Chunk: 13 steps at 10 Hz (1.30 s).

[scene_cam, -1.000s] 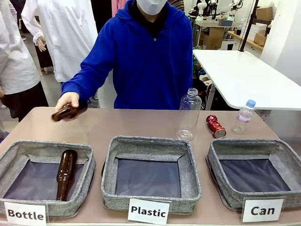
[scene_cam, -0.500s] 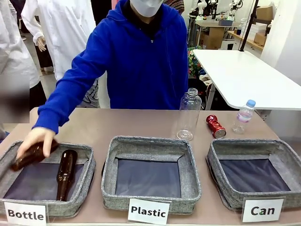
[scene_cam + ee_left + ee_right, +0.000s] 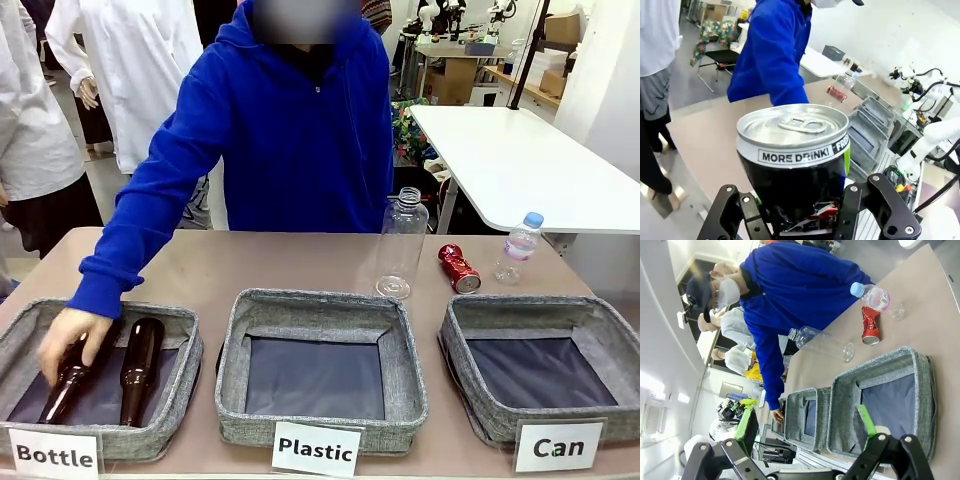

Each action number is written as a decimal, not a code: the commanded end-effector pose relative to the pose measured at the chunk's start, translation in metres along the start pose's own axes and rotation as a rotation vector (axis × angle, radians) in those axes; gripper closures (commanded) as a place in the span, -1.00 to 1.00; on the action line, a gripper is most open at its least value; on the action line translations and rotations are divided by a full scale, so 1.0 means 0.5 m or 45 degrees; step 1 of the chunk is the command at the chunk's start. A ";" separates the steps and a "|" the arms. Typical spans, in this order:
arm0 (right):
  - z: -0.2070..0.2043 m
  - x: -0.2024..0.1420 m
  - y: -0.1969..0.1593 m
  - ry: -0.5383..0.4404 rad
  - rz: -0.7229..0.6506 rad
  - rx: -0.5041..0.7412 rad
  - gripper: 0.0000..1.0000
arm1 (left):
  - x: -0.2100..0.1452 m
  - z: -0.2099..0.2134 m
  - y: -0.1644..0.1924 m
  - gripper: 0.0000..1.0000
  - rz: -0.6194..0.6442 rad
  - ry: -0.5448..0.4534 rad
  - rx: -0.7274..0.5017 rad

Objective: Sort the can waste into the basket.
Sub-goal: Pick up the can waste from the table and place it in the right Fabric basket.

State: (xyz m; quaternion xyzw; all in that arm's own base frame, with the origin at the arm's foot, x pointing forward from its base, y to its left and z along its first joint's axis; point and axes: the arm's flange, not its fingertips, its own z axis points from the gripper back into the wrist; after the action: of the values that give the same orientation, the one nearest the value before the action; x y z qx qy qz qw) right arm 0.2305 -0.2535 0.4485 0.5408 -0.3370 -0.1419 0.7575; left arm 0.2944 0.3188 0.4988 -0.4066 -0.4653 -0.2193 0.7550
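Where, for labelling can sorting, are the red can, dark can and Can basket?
red can (image 3: 459, 268), front view, middle of its crushed body.
dark can (image 3: 790, 180), left wrist view, black side wall.
Can basket (image 3: 530, 304), front view, far rim.

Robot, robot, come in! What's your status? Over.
Left gripper shut on dark can. Right gripper open. Red can on table, Can basket empty. Nothing blocks basket.

**Bottles and bins around the "Plastic" basket**

The grey fabric "Plastic" basket (image 3: 320, 302) sits mid-table, with its white card (image 3: 316, 448) at the near side. Just left of it stands the like "Bottle" basket (image 3: 186, 372), holding two brown glass bottles: one (image 3: 140, 368) lying straight, the other (image 3: 66, 386) slanted farther left. Behind its far right corner a clear plastic bottle (image 3: 402, 240) stands upright. Farther right stands a small blue-capped bottle (image 3: 520, 246). Beyond it leans a person in blue (image 3: 300, 130).
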 end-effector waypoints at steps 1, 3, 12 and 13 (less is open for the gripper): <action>0.000 0.004 0.001 -0.020 0.033 0.025 -1.00 | 0.030 -0.052 -0.015 1.00 -0.052 0.065 -0.014; 0.000 0.004 0.001 -0.020 0.033 0.025 -1.00 | 0.078 -0.149 -0.060 1.00 -0.065 0.217 0.030; 0.000 0.004 0.001 -0.020 0.033 0.025 -1.00 | 0.076 -1.063 -0.255 1.00 -0.036 1.100 -0.268; 0.000 0.004 0.001 -0.020 0.033 0.025 -1.00 | 0.041 -1.106 -0.290 1.00 -0.129 1.234 -0.431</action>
State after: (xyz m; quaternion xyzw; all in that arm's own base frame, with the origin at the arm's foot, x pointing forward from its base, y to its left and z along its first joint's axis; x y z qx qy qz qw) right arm 0.2306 -0.2534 0.4488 0.5405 -0.3374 -0.1417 0.7576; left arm 0.4794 -0.2210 0.4359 -0.3577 -0.0899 -0.4350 0.8215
